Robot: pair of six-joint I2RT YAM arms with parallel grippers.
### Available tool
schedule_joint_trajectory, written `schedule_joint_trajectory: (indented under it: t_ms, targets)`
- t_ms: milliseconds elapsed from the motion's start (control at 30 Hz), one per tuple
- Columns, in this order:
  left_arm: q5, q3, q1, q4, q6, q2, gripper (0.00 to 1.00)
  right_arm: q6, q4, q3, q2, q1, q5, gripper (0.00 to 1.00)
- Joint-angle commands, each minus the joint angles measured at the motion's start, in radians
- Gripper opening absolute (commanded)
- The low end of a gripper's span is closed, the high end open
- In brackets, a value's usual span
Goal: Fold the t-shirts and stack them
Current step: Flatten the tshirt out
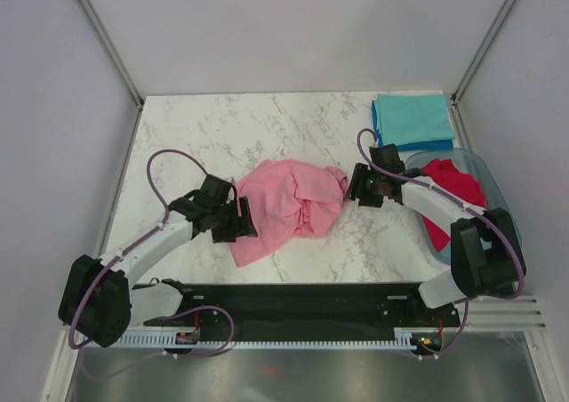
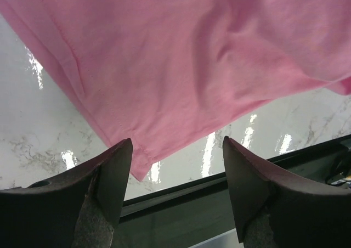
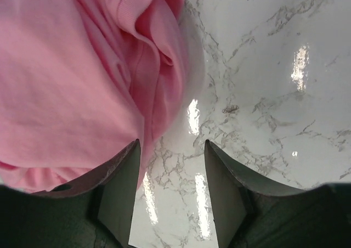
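Observation:
A light pink t-shirt point(image 1: 284, 206) lies crumpled in the middle of the marble table. My left gripper point(image 1: 238, 220) is open and empty at its near left corner; the left wrist view shows the shirt's hem corner point(image 2: 137, 165) just beyond the open fingers. My right gripper point(image 1: 354, 187) is open and empty at the shirt's right edge; the right wrist view shows bunched pink folds point(image 3: 82, 83) beside my left finger. A crimson red t-shirt point(image 1: 453, 184) lies in the clear tub. A teal t-shirt point(image 1: 411, 117) lies folded on a blue one point(image 1: 427, 144) at the back right.
The clear bluish plastic tub point(image 1: 498, 197) stands at the right edge, beside my right arm. A black strip point(image 1: 311, 304) runs along the table's near edge. White walls enclose the table on three sides.

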Motion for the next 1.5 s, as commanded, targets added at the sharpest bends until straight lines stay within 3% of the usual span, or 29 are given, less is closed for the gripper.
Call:
schedule_joint_trajectory:
  t_ms: [0,333,567,700,733,833,867,900,1067,1167,1300,1467]
  targets:
    - [-0.07,-0.052,0.005,0.057,-0.114,-0.027,0.74,-0.003,0.097,-0.009,0.034,-0.001,0.003,0.58]
    - [-0.051,-0.233,-0.004,0.076,-0.22,-0.095,0.63,0.019,0.183,-0.05,0.078,0.01,-0.02,0.56]
    - [-0.053,-0.252,-0.022,0.115,-0.228,-0.093,0.57,0.048,0.24,-0.066,0.113,0.022,-0.012,0.56]
    - [0.007,-0.255,-0.022,0.198,-0.222,-0.04,0.21,0.049,0.297,-0.058,0.146,0.022,0.003,0.54]
    - [0.011,-0.244,-0.024,0.215,-0.213,-0.018,0.02,0.045,0.304,-0.049,0.152,0.024,0.015,0.51]
    - [-0.016,-0.139,-0.015,0.174,-0.151,0.023,0.02,0.006,0.27,0.026,0.173,0.018,0.084,0.2]
    - [-0.065,-0.091,-0.002,0.139,-0.106,0.028,0.02,-0.018,0.239,0.104,0.178,0.008,0.104,0.02]
    - [-0.096,0.017,0.007,0.107,-0.076,0.032,0.02,-0.03,0.191,0.156,0.176,0.001,0.125,0.0]
    - [-0.39,0.446,0.064,-0.125,0.069,0.01,0.02,-0.096,-0.141,0.512,0.043,-0.01,0.274,0.0]
    - [-0.533,0.602,0.068,-0.189,0.111,-0.038,0.02,-0.135,-0.28,0.646,-0.053,-0.01,0.328,0.0]
    - [-0.656,0.672,0.073,-0.214,0.143,-0.117,0.02,-0.149,-0.344,0.704,-0.187,-0.01,0.337,0.0]
    - [-0.697,0.676,0.094,-0.217,0.169,-0.17,0.02,-0.153,-0.335,0.724,-0.273,-0.01,0.354,0.0]
